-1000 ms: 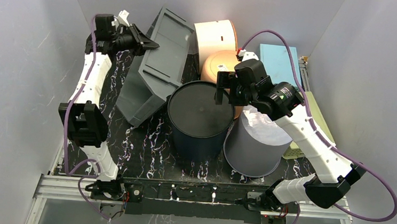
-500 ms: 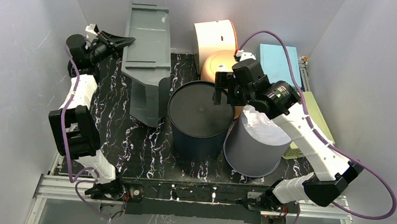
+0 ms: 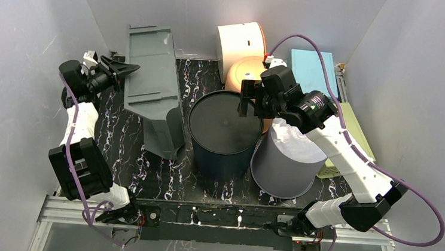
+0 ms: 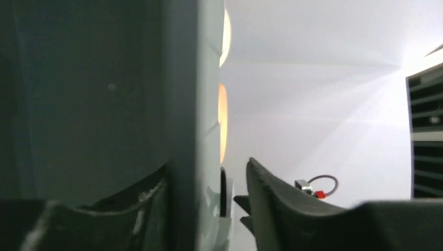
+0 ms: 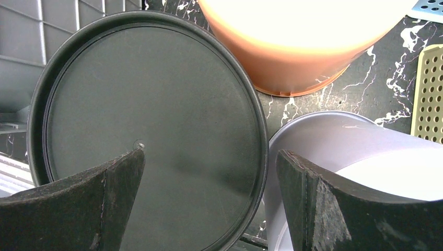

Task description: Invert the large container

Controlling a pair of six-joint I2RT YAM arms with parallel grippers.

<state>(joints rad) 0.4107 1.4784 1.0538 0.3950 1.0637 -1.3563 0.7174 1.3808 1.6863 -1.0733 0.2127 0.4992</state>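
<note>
Left wrist: fingers (image 4: 267,205) straddle container (image 4: 183,104).

My two arms are built alike: white shells on the long links, chunky black housings at the joints. Both bases bolt to the metal rail (image 3: 219,218), and from there a purple cable (image 3: 422,219) loops along my right arm (image 3: 349,156), with a thinner purple one along my left arm (image 3: 79,120). Far from the rail, the right wrist bears a small green mark (image 3: 315,107) and a red-tipped white plug (image 3: 269,59). My right gripper (image 5: 209,157) has matte black wedge-shaped fingers (image 5: 78,209) with scuffed, greyish edges. My left gripper (image 3: 129,70) is black too.
</note>
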